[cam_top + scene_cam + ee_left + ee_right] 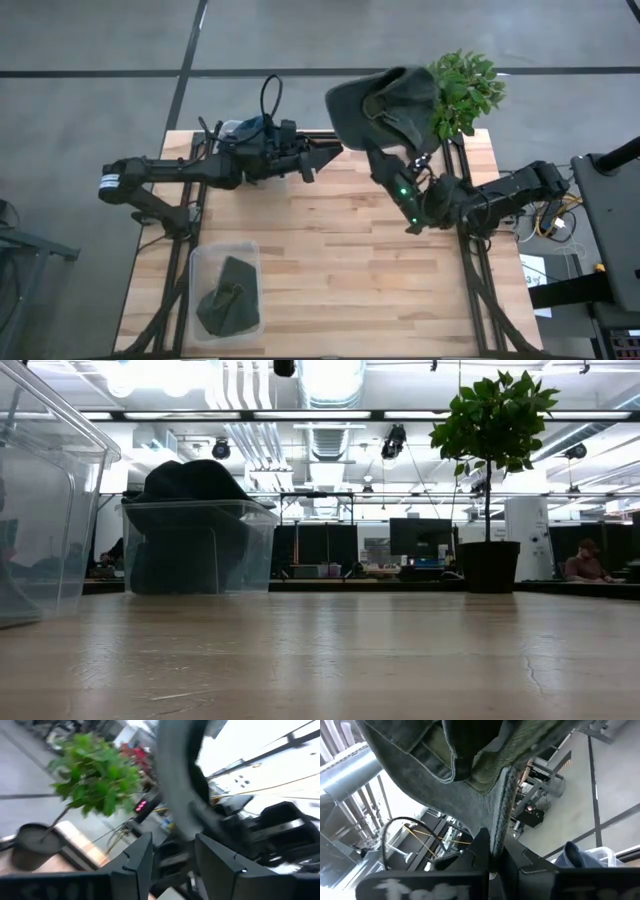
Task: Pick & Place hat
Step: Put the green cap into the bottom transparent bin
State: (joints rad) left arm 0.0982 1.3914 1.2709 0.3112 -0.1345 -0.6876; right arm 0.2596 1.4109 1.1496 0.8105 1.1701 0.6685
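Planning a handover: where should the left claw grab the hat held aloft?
Probably the hat's free edge nearest the open left claw, approached from that side: the right claw pinches another part of the rim, leaving this edge hanging clear.

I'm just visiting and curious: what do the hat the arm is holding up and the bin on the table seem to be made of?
The hat looks like soft dark green fabric, matte, with folds and stitched seams. The bin looks like clear glossy plastic, since its contents show through.

A light wooden table carries a clear bin at its near left corner, another bin at the far left, and a potted plant at the far right.
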